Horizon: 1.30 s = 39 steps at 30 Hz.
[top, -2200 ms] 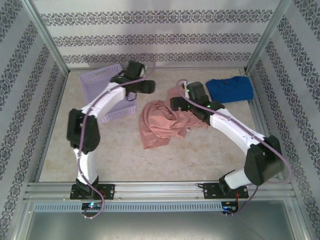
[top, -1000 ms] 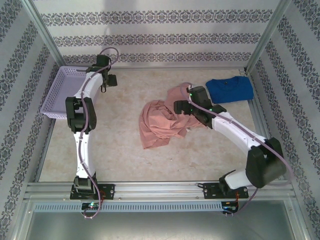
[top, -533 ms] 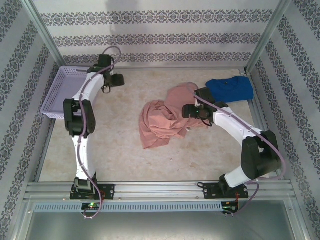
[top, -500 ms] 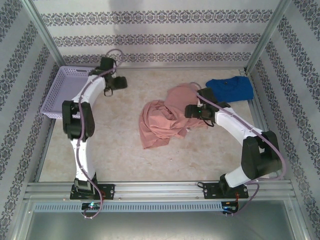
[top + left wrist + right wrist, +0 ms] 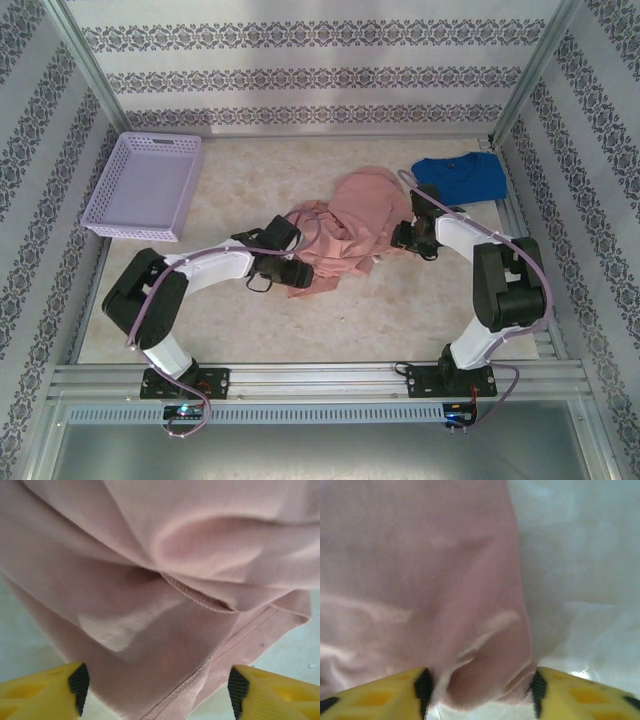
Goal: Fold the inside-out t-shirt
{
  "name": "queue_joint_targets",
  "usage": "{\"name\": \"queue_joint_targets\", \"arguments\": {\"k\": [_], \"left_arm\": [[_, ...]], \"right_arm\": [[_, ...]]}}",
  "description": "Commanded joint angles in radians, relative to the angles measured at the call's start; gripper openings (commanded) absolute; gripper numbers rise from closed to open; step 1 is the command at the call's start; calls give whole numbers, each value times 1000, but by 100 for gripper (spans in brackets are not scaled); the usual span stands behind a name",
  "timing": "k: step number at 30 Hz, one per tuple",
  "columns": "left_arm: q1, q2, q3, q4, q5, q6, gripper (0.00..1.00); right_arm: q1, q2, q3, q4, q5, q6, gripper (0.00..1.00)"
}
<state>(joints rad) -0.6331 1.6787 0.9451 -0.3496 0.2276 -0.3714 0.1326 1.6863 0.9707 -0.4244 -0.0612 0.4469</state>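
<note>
The inside-out t-shirt (image 5: pixel 340 232) lies crumpled and salmon-pink in the middle of the table. My left gripper (image 5: pixel 288 274) is low at its near left edge. In the left wrist view the left gripper (image 5: pixel 159 696) is open, and a stitched hem of the inside-out t-shirt (image 5: pixel 165 630) lies between the wide-apart pads (image 5: pixel 79 682) without touching them. My right gripper (image 5: pixel 402 238) is at the shirt's right edge. In the right wrist view the right gripper (image 5: pixel 480 695) has its pads (image 5: pixel 536 692) around a bunched fold of the inside-out t-shirt (image 5: pixel 470 630).
A bright blue t-shirt (image 5: pixel 460 177) lies flat at the back right, just behind the right arm. A lilac basket (image 5: pixel 146 186) sits by the left wall. Metal frame rails (image 5: pixel 320 378) border the table on the near side.
My left arm swung from beside the basket down to the shirt's near left edge. The right gripper's jaws closed in on the fold at the shirt's right edge.
</note>
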Motion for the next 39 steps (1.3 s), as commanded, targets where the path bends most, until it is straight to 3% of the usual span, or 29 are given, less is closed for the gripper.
{"name": "queue_joint_targets", "arguments": {"k": [1,5,6,7,12,15,18,22,31,39], "left_arm": [[-39,97,62,81,-15,46,60],[-51,154,107,70,-39,70,18],[-50,151,120,54,-68,77,6],[-47,135,138,35,-99,85,0],[47,-113,211,-37,-194,91,0],[158,-313,238,-16,-180,34,0],[259,-417,310,-25,-156,4,0],[301,-453,424,-91,-231,53,0],[420,-471,589,-155,-238,61,0],[430,-451,775,-154,-211,89,0]], "right_arm": [[-15,33,23,66,-38,9,40],[-19,-19,38,95,-92,-16,9],[-19,-50,41,98,-109,-21,4],[-19,-91,50,99,-132,-24,1],[-22,-314,186,38,-242,-9,0],[-23,-407,316,-24,-219,-23,0],[-21,-456,418,-42,-190,-42,0],[-22,-444,553,-89,-138,-84,0],[-21,-403,720,-103,-158,-117,0],[18,-389,790,-91,-177,-128,0]]}}
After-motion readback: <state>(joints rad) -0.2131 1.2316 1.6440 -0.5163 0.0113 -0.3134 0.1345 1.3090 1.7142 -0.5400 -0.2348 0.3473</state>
